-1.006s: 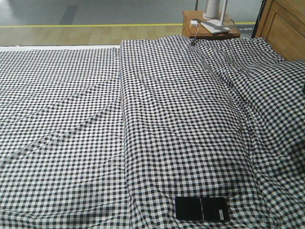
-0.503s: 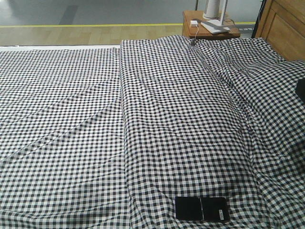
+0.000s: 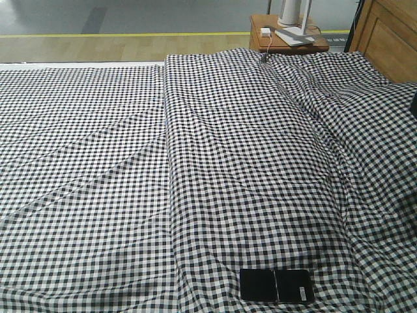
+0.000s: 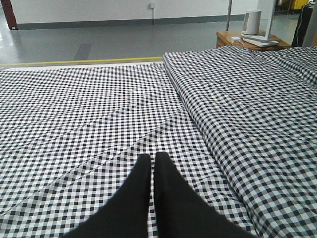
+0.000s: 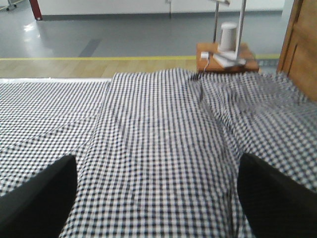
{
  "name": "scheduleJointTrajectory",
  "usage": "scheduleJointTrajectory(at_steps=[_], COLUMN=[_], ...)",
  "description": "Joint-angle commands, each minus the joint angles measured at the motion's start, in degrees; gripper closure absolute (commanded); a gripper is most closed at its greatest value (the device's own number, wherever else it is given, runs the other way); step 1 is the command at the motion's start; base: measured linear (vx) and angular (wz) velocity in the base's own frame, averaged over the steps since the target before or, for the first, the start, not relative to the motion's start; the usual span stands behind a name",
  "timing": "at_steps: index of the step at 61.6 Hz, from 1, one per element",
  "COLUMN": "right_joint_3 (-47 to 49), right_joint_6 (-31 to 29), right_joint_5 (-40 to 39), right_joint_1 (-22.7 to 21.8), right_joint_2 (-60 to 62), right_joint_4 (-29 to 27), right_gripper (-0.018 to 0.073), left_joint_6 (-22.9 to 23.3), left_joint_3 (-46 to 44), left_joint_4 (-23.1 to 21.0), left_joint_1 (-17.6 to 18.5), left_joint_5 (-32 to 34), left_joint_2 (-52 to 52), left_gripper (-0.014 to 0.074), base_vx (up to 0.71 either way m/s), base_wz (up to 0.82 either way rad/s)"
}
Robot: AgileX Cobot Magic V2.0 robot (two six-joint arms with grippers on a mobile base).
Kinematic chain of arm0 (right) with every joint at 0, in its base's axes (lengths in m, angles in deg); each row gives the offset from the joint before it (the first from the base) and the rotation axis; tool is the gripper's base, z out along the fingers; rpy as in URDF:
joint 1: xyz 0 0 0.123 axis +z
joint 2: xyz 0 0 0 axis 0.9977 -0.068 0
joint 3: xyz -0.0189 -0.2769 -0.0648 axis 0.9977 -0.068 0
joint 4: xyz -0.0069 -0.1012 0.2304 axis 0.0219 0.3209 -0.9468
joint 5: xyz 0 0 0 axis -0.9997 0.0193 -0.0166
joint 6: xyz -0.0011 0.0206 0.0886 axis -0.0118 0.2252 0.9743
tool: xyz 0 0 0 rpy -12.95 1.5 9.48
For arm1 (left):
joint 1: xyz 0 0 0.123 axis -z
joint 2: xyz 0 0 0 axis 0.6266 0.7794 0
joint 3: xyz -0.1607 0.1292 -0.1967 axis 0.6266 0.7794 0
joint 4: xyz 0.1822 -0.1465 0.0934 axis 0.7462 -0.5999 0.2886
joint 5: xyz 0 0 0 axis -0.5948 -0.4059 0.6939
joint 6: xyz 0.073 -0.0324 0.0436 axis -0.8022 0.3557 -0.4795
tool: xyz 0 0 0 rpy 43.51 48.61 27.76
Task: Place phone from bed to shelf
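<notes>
Phone (image 3: 277, 285): lies flat on the bed (image 3: 228, 163), near edge, right of centre. Nothing rests on it or touches it, and neither tool is close to it in the front view.

Surroundings: a raised fold (image 3: 168, 163) in the cloth runs near to far, left of the phone. More creases bunch at the right. Beyond the far end stands a small reddish-brown bedside tabletop (image 3: 287, 42) carrying a white cylinder (image 3: 291, 12), a flat white slab (image 3: 293, 37) and a small white plug (image 3: 265, 31). Panelled brown wooden furniture (image 3: 388, 32) is at far right. The floor (image 3: 98, 16) is grey, with a yellow line (image 3: 130, 34).

Materials: the bed cover is wrinkled black-and-white small-check gingham. The phone is a thin glossy black rectangle with a faint line across its middle.

Labels: a white sticker (image 3: 303, 293) sits near the phone's right end, too small to read.

Left tool (image 4: 152, 159): black fingers pressed together, closed on nothing, above the left part of the bed.

Right tool (image 5: 156, 157): black fingers spread wide apart, nothing between them but the cloth below.
</notes>
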Motion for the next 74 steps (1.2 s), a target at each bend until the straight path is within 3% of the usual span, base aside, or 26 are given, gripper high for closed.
scheduleJointTrajectory(at_steps=[1, 17, 29, 38, 51, 74], right_joint_3=[4.7, 14.0, 14.3, 14.3, 14.3, 14.3], right_joint_6=[3.3, 0.0, -6.8, -14.3, -30.1, -50.6], right_joint_5=[2.1, 14.8, 15.2, 15.0, 15.7, 20.4], right_joint_1=[-1.8, -14.0, -20.6, -24.9, -27.9, -28.3], right_joint_2=[-3.3, -15.2, -25.9, -35.7, -49.2, -69.5], right_joint_4=[0.8, 0.2, -3.5, -10.6, -22.4, -35.3], right_gripper=[-0.0050, -0.0045, -0.0034, -0.0034, -0.0034, -0.0034], left_joint_6=[0.2, 0.2, 0.2, 0.2, 0.2, 0.2], left_joint_3=[0.1, 0.1, 0.1, 0.1, 0.1, 0.1], left_joint_4=[-0.4, -0.4, -0.4, -0.4, -0.4, -0.4], left_joint_1=[0.2, 0.2, 0.2, 0.2, 0.2, 0.2], left_joint_5=[4.2, 4.2, 4.2, 4.2, 4.2, 4.2], left_joint_2=[-0.4, -0.4, -0.4, -0.4, -0.4, -0.4], left_gripper=[0.0596, 0.0596, 0.0596, 0.0596, 0.0596, 0.0596], base_vx=[0.00, 0.00, 0.00, 0.00, 0.00, 0.00], base_wz=[0.00, 0.00, 0.00, 0.00, 0.00, 0.00])
